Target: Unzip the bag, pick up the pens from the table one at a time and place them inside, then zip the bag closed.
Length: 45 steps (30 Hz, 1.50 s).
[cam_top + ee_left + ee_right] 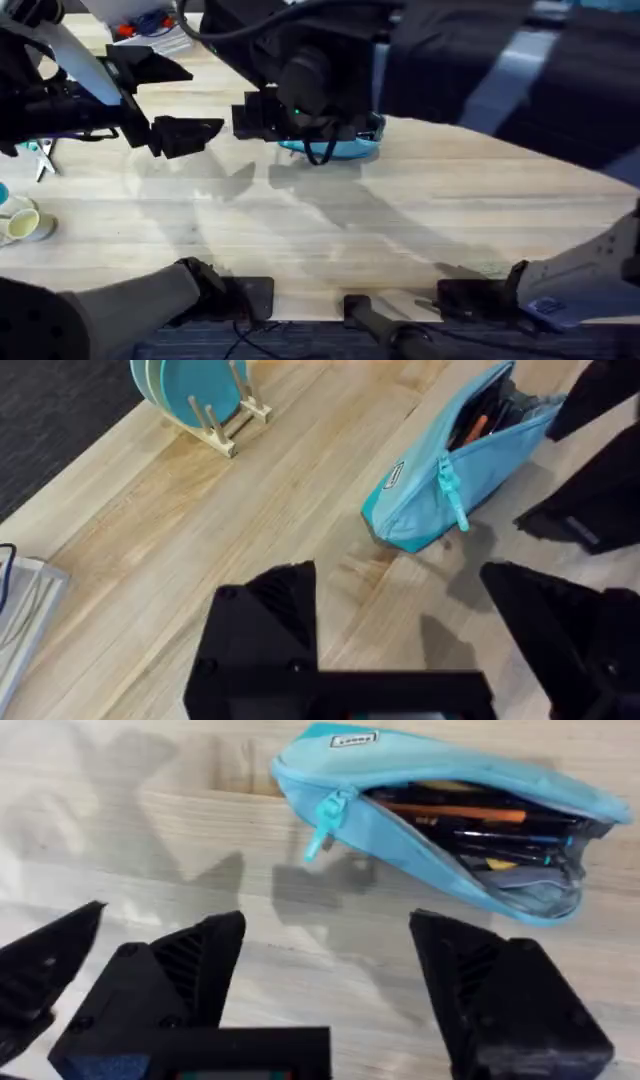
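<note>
Table (400, 230): big light wood plank top w/ visible grain, arm shadows across the middle.

Right arm reaches across to the far center, large and dark in the overhead view, sitting over most of the bag. Left arm is at upper left, also above the tabletop.

Bag (450, 830): turquoise fabric pouch lying on its side on the far center of the table, a bit of it showing under the right arm overhead (345, 150). Zipper is open along most of its length; pull tab (322, 820) hangs at the closed end near a small label. In the left wrist view the bag (450, 470) lies just beyond both grippers.

Right gripper (330, 970): fingers spread apart, nothing between them, hovering just beside the bag, not touching.

Left gripper (400, 620): fingers also apart, empty, near the bag's closed end.

Round teal disc (190, 390) on a wooden stand, well apart from the bag.

Pens (470, 820): several thin ones inside the open bag, incl. an orange one and dark ones; exact count can't tell.
</note>
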Each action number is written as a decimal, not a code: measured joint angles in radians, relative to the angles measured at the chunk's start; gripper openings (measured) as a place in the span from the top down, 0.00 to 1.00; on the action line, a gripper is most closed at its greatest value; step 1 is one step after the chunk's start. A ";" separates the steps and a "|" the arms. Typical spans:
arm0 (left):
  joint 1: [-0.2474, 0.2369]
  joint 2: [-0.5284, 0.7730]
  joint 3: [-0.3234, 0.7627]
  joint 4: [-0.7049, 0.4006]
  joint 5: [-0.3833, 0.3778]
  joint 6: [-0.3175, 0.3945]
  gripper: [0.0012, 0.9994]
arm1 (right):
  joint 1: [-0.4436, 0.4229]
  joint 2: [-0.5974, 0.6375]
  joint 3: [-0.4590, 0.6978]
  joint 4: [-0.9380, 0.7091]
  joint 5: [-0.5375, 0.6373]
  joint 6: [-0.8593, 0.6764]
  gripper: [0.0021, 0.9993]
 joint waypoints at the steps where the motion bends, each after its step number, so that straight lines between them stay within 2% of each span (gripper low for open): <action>1: 0.000 0.000 0.000 0.000 0.000 0.000 0.01 | 0.000 0.008 0.000 0.000 0.000 0.004 0.00; 9: 0.000 0.000 0.000 0.000 0.000 0.000 0.01 | 0.000 0.072 0.000 0.021 0.000 0.022 0.00; 28: 0.000 0.000 0.000 0.000 0.000 0.000 0.01 | -0.006 0.114 0.000 0.084 0.081 0.060 0.00; 45: 0.000 0.000 0.000 0.000 0.000 0.000 0.01 | -0.042 0.171 0.000 0.138 0.096 0.063 0.00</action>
